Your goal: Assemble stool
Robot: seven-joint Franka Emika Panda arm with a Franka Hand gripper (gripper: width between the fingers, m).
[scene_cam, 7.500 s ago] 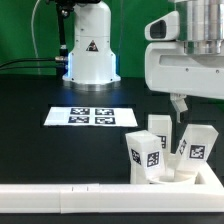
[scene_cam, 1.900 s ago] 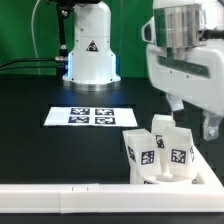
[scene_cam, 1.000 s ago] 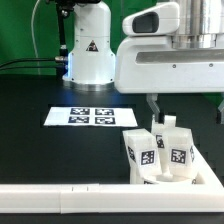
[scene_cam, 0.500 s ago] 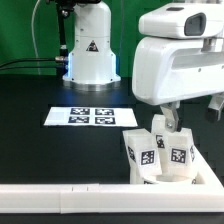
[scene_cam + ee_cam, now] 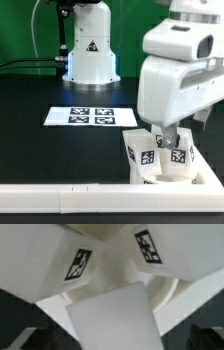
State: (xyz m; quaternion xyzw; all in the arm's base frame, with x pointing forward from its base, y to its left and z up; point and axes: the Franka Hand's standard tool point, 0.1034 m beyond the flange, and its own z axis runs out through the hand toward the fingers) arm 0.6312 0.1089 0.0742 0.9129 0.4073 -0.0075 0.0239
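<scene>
Several stubby white stool legs with black-and-white tags stand clustered at the exterior view's lower right; two tagged ones (image 5: 145, 152) (image 5: 181, 155) face the camera. My gripper (image 5: 167, 134) has come down into this cluster from above, and the white hand hides the legs behind. In the wrist view the gripper (image 5: 120, 339) is open, its dark fingers (image 5: 38, 339) on either side of one plain white leg (image 5: 112, 317), with gaps showing. Two tagged legs (image 5: 75, 264) (image 5: 150, 246) lie beyond it. A curved white rim (image 5: 168, 287), apparently the round seat, shows under them.
The marker board (image 5: 90, 116) lies flat on the black table to the exterior view's left of the legs. A long white border rail (image 5: 70, 198) runs along the front edge. The arm's white base (image 5: 90, 50) stands at the back.
The hand has swung over the leg cluster and dropped down onto it. The fingers, above and beside the legs half a second ago, now reach among them. The legs have not visibly moved.
</scene>
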